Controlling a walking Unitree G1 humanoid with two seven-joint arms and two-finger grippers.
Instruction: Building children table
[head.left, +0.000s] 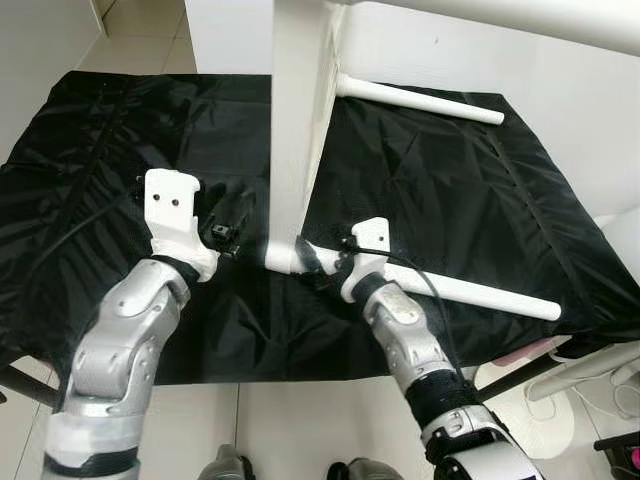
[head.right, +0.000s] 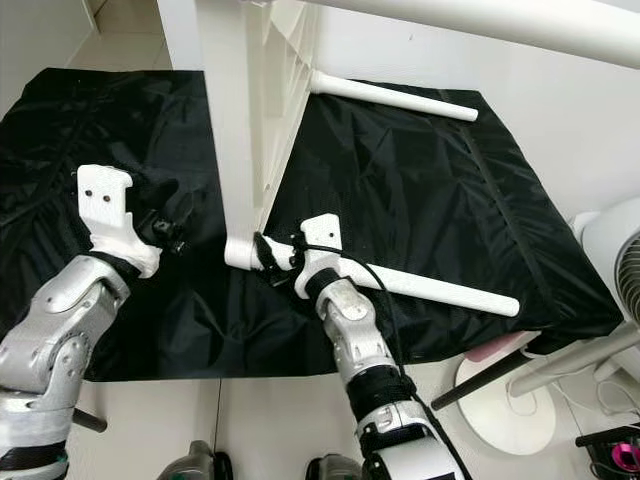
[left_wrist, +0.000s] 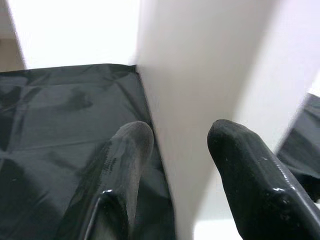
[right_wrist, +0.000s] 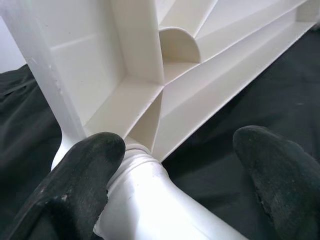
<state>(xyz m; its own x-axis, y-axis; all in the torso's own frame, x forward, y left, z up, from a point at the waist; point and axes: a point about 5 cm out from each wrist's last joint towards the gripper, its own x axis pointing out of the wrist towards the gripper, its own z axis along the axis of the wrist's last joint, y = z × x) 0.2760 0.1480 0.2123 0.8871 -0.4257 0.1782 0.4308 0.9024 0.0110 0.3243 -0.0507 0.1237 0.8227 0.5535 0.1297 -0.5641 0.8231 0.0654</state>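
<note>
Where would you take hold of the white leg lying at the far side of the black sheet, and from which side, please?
Grip the far leg around the middle of its round shaft, from above, fingers straddling it across its length. It lies flat on the black sheet, so its sides are free while its underside is not. Its end nearest the upright tabletop looks crowded, so I'd avoid that.
</note>
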